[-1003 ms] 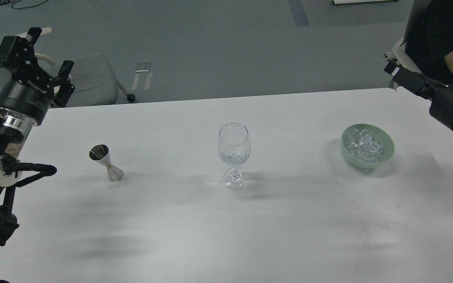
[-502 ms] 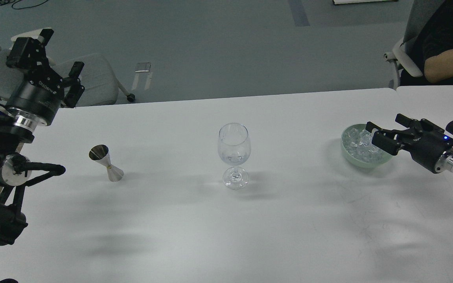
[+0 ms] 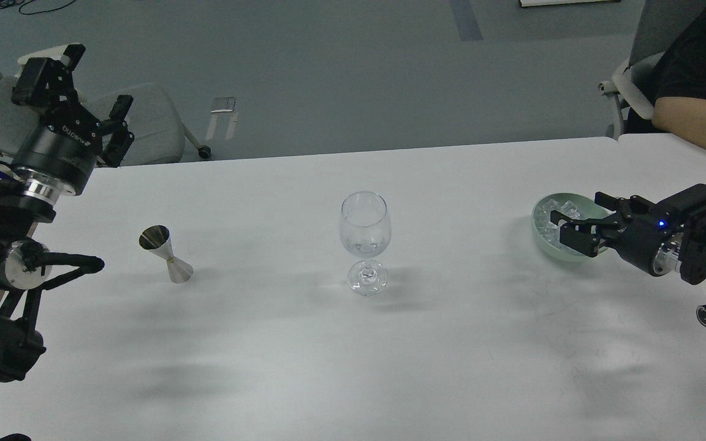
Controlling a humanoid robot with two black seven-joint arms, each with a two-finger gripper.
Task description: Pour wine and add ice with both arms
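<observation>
An empty clear wine glass (image 3: pixel 364 231) stands upright at the table's middle. A steel jigger (image 3: pixel 167 253) stands to its left. A pale green bowl (image 3: pixel 539 231) at the right holds several clear ice cubes (image 3: pixel 556 212). My right gripper (image 3: pixel 581 215) is open, reaching in from the right, with its fingers over the bowl and hiding part of the ice. I cannot tell whether it touches the ice. My left gripper (image 3: pixel 99 81) is open and empty, raised above the table's far left corner, well behind the jigger.
The white table (image 3: pixel 353 355) spans the view. A person's bare arm (image 3: pixel 693 125) and an office chair (image 3: pixel 635 73) are at the far right corner. A grey chair (image 3: pixel 151 125) stands behind the table's left corner.
My right arm has swung down from the upper right and reached left until its open gripper is over the ice bowl. My left gripper moved slightly and has since held still.
</observation>
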